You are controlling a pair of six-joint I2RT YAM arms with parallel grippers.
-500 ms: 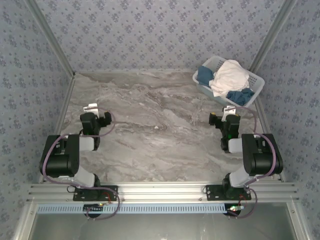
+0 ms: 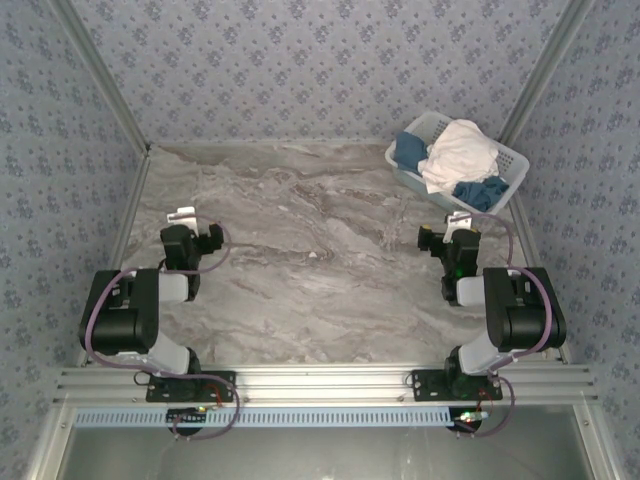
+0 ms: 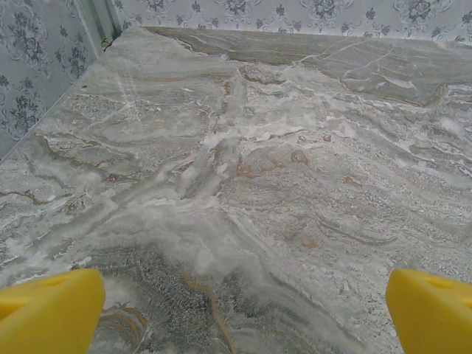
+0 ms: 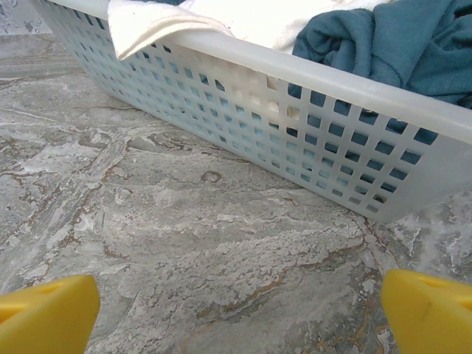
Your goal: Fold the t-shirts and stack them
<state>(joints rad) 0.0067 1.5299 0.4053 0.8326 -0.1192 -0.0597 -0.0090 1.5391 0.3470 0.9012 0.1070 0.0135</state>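
A: Why is nothing held?
B: Likely no pick has begun. The cream t-shirt [image 2: 460, 150] is heaped over the teal t-shirts [image 4: 383, 44] inside the lattice basket [image 4: 221, 110]. The right gripper [image 4: 236, 313] faces its wall, and the left gripper [image 3: 236, 317] is well apart from it, both spread wide.
A: Hidden?
B: How many teal t-shirts lie underneath.

Table [image 2: 320, 270]: marble-patterned slab, smooth, faint sheen.
Basket [image 4: 324, 77] at 1 o'clock: white plastic lattice, slightly translucent, satin.
Cream-white t-shirt [image 2: 462, 150]: soft matt cloth, crumpled.
Teal t-shirts [image 4: 398, 44]: matt knit-looking cloth.
Rail [image 2: 320, 381] at 6 o'clock: brushed metal.
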